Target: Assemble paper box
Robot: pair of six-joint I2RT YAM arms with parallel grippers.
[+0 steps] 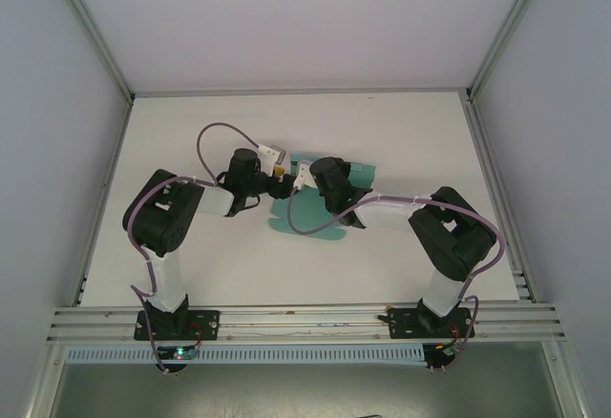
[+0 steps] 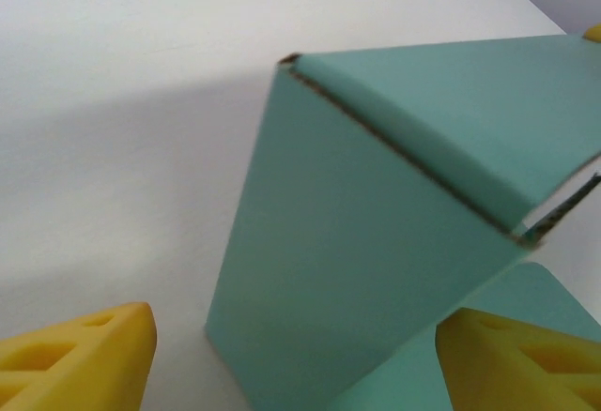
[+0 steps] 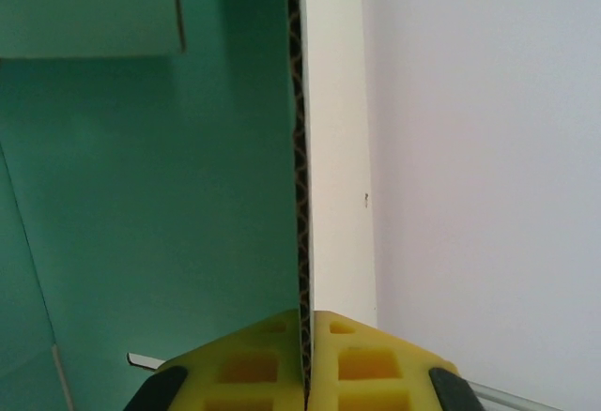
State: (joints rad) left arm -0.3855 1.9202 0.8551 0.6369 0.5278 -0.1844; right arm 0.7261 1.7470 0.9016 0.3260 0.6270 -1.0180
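Two tools work the paper box [image 1: 298, 216], which lies on the table [image 1: 410, 132] between them. At the left tool [image 2: 299, 350]: released, fingers spread wide, a raised teal panel [image 2: 357, 270] standing just ahead between them. At the right tool [image 3: 306, 336]: clenched on a card edge [image 3: 299, 148], held upright between its pads. Risk: left closing askew crushes the panel off its crease; right tugging tears the thin card. Left wrist view gives the folded corner; right wrist the pinch; top view the flat flaps under both.
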